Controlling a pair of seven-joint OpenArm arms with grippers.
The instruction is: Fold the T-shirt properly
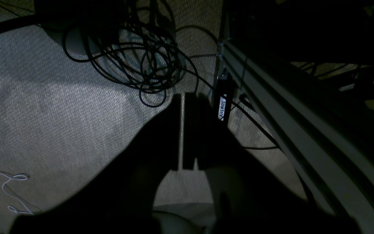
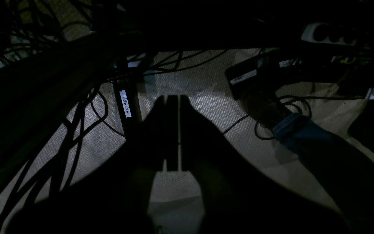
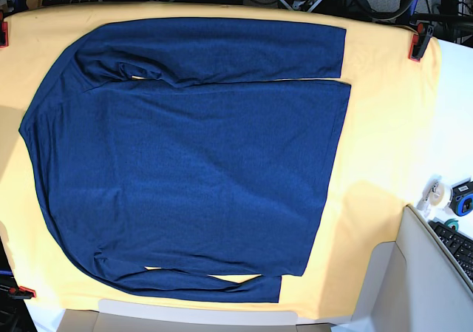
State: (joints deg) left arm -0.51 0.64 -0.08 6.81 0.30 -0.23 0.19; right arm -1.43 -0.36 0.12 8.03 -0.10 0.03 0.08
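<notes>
1. From my remote station I see the left hand (image 1: 184,130) in its wrist camera as a dark silhouette; its two fingers are pressed together and it has hold of nothing.
2. Beyond the left hand's fingertips lies a grey carpeted floor (image 1: 60,107). A tangle of black cables (image 1: 141,61) sits ahead of the fingertips and slightly to their left, and a pale metal rail (image 1: 291,130) runs diagonally past on the right.
3. Just beside the left fingertips, on their right, a dark post carries a white label reading ASIMOV (image 1: 222,109).
4. The right hand (image 2: 172,130) is also a dark silhouette with its fingers fully closed, gripping nothing.
5. Ahead and to the right of the right hand I see a shoe and a blue-jeaned leg (image 2: 300,133) on the floor.
6. In the base view both hands appear at the top edge. The T-shirt (image 3: 192,162), dark navy, lies spread flat on the surface, which is covered by a pale yellow cloth (image 3: 377,147). One long sleeve lies along the far edge and the other along the near edge.
</notes>
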